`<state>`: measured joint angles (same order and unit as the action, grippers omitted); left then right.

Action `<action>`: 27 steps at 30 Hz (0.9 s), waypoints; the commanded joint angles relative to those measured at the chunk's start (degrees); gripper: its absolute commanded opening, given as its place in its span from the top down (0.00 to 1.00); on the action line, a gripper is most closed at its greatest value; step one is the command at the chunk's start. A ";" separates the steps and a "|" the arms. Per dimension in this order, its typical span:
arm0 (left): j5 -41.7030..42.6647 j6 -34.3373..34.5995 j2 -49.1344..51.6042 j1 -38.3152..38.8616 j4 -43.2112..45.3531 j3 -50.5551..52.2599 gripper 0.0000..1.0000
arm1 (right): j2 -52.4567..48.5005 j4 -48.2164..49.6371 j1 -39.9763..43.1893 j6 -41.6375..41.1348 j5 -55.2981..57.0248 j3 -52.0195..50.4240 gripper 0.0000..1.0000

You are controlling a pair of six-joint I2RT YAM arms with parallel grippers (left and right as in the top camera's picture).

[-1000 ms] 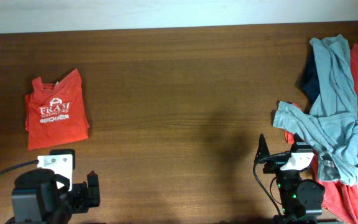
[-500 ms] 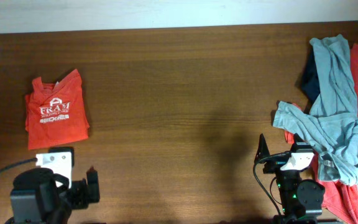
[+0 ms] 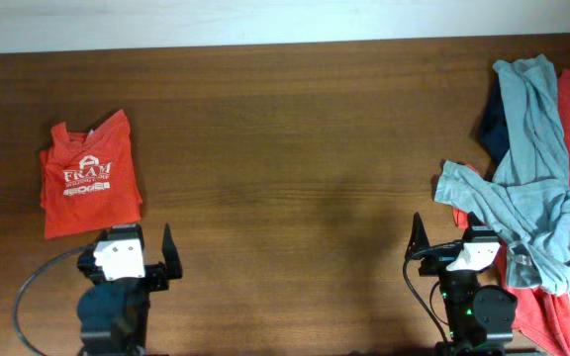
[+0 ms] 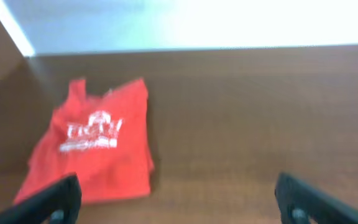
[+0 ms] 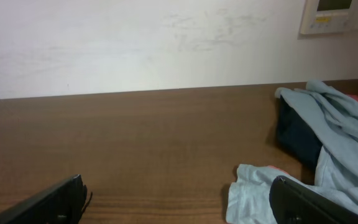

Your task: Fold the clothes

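Grey shirt (image 3: 522,188): we judged it soft and limp; take its near edge.
Left fingers (image 4: 55,200): stood wide.
Right fingers (image 5: 303,200): stood wide.

setting: indoor robot test bench, lab-type room. evidence: dark wood-grain table (image 3: 295,148) set against a plain white wall (image 5: 135,43). a small white control panel (image 5: 337,15) with a display is mounted on that wall, upper right in the right wrist view. two arms stand at the near table edge, left arm (image 3: 115,297) and right arm (image 3: 475,302), and a cable (image 3: 20,302) loops out beside the left one. on the surface lie a folded red shirt (image 3: 89,183) at left and a loose pile of clothes (image 3: 532,129) at right.
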<state>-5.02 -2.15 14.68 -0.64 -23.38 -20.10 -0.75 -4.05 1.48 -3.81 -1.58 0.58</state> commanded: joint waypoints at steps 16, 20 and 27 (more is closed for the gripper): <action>0.94 -0.70 -14.38 0.11 18.99 19.56 0.01 | 0.24 -0.24 0.44 0.35 -0.74 -0.26 0.01; 0.94 -0.70 -14.27 0.11 19.02 19.56 0.01 | 0.24 -0.24 0.44 0.35 -0.74 -0.26 0.01; 0.94 -0.70 -14.27 0.11 18.99 19.56 0.01 | 0.24 -0.24 0.44 0.35 -0.74 -0.26 0.01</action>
<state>-4.51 -2.17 0.84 -0.64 -4.36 -0.89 -0.73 -4.05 1.48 -3.79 -1.58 0.58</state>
